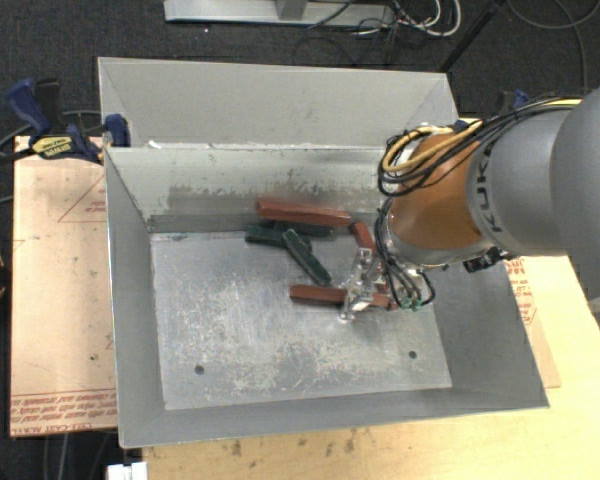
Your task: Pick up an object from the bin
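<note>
Looking down into the grey metal bin (242, 340), the arm (545, 183) comes in from the right, its orange wrist cover (432, 206) hanging low over the right side of the floor. The gripper (358, 301) is down at the floor, right on a short reddish-brown bar (314, 293) that lies flat and roughly crosswise. The bar's left end sticks out to the gripper's left, and a bit of the same brown shows on its right side. From here I cannot tell whether the gripper is spread or closed on that bar, as the metal tip and the wrist hide the contact.

Just behind the gripper, towards the back wall, a dark green bar (308, 255) lies slantwise. It touches a second dark green bar (272, 235) further left. Beyond them, a longer reddish-brown bar (302, 212) lies near the foot of the back wall. A smaller brown piece (363, 234) sits just behind the gripper, close under the orange cover.
</note>
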{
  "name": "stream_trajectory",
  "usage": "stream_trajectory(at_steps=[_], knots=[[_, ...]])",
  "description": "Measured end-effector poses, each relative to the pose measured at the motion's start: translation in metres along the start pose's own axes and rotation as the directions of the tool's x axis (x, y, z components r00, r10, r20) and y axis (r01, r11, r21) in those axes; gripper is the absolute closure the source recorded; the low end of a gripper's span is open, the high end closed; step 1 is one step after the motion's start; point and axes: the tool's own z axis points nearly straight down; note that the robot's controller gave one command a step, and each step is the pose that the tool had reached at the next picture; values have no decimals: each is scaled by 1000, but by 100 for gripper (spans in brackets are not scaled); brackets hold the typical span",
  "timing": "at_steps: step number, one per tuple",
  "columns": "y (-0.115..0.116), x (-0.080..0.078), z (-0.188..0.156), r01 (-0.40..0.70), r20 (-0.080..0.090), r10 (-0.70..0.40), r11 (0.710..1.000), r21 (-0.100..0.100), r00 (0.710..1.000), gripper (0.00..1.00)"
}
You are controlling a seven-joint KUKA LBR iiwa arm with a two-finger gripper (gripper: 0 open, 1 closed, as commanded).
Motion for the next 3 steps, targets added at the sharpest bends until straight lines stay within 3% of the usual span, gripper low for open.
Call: stream_trajectory(at_steps=[1,3], knots=[[0,0,-4,0,-4,0,1000,1,1000,100],[0,2,-34,1,-27,-1,1000,6,1000,100]])
